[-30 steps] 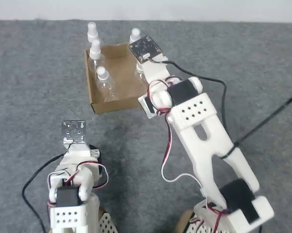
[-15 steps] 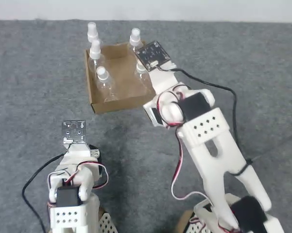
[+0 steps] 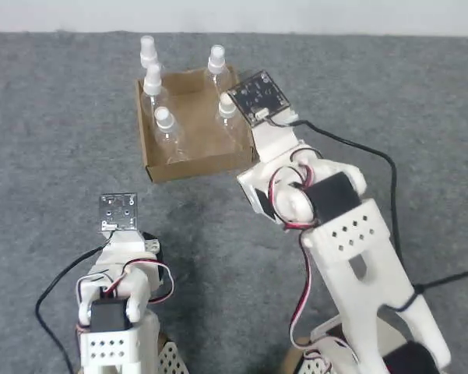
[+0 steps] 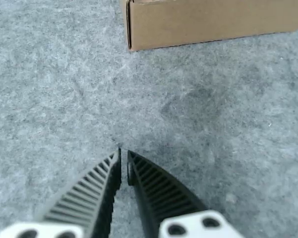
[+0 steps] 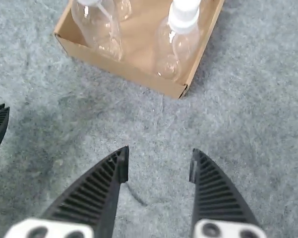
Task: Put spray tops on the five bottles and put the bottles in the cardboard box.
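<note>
1. The left hand [image 4: 124, 154], black and ribbed, hangs low over the grey tabletop [image 3: 62, 156]. It is pressed together and holds nothing.
2. In the shallow brown cardboard box [image 3: 193, 167] stand clear plastic bottles [image 3: 170, 136]. All five wear white spray tops [image 3: 164, 117] and are upright, long axis vertical, tops upward. Three are surely inside, but for the two far ones I cannot tell.
3. The right hand [image 5: 159, 154] is near the box, partly open and empty. I judge the task nearly finished.

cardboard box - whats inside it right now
Clear bottles with white spray tops, standing upright; five tops show in the high view. The right arm covers the cardboard box's near right corner there, and whether the farthest bottle stands inside or behind the wall is unclear.
</note>
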You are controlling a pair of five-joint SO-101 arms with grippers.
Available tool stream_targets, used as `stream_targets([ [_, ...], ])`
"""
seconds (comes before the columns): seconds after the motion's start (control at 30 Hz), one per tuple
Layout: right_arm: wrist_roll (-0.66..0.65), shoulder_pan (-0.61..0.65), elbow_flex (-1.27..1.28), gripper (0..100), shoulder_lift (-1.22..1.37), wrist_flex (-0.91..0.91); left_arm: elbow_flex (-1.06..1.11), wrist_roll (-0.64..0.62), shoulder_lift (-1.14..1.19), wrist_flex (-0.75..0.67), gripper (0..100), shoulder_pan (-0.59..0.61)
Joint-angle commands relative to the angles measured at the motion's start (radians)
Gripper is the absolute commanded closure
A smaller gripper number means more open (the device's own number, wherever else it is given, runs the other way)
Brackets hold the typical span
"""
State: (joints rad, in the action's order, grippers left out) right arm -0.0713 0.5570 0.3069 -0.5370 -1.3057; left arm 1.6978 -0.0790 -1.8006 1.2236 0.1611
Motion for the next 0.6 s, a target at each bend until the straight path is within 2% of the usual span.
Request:
stream_targets([
  [0.0, 0.006, 0.005, 0.046, 85.1, -0.110, -0.002, -0.012, 0.012, 0.003, 0.008, 99, 0.003],
  [0.2, 0.002, 0.004, 0.169, 86.3, -0.251, -0.002, -0.012, 0.012, 0.003, 0.008, 99, 0.003],
  [0.37, -0.114, 0.004, 0.241, 93.9, -0.372, 0.001, -0.012, 0.012, 0.003, 0.008, 99, 0.003],
  [0.57, -0.112, 0.004, 0.333, 94.6, -0.503, 0.015, -0.012, 0.012, 0.003, 0.008, 99, 0.003],
])
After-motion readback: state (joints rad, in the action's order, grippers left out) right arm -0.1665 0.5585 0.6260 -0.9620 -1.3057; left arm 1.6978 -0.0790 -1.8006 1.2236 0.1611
